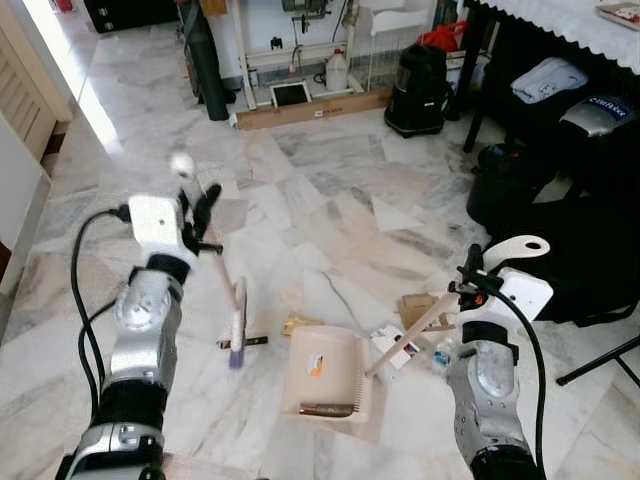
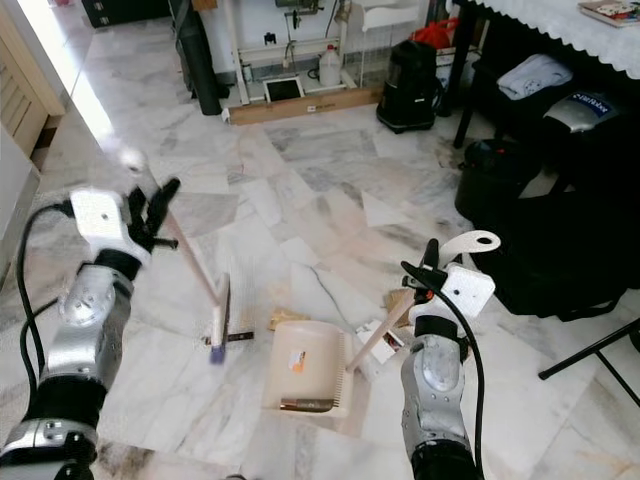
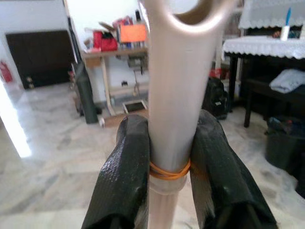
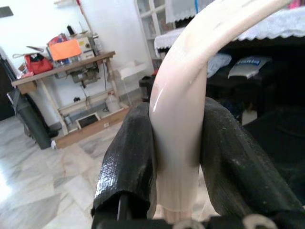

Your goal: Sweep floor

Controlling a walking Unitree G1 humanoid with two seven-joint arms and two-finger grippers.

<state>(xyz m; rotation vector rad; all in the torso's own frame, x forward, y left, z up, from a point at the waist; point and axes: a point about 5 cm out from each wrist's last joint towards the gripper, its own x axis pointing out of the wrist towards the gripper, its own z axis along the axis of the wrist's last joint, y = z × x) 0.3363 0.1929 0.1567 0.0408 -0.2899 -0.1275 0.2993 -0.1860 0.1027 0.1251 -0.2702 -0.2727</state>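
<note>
While I watch through the head camera, the scene reads as follows.

Left end effector [image 1: 203,215]: clamped on the upper handle of the brush [image 1: 236,330]; my wrist feed shows both black fingers [image 3: 125,176] pressed against the pale shaft, just above an orange rubber band [image 3: 167,171].

Brush: tilted, its bristle head on the marble floor [image 1: 330,190], left of the dustpan.

Right end effector [image 1: 470,278]: closed around the curved top of the dustpan handle [image 1: 425,322], fingers [image 4: 131,162] snug on both sides.

Dustpan [image 1: 322,375]: cream tray resting flat on the floor between my two arms, with a little orange scrap and a dark strip inside.

Debris [image 1: 420,305]: cardboard bits and paper scraps lie just right of the dustpan; a small tan piece [image 1: 297,323] sits at its far edge.

Far side: a black vacuum cleaner [image 1: 418,90] stands near a dark worktop [image 1: 560,30] with a white lace cloth.
</note>
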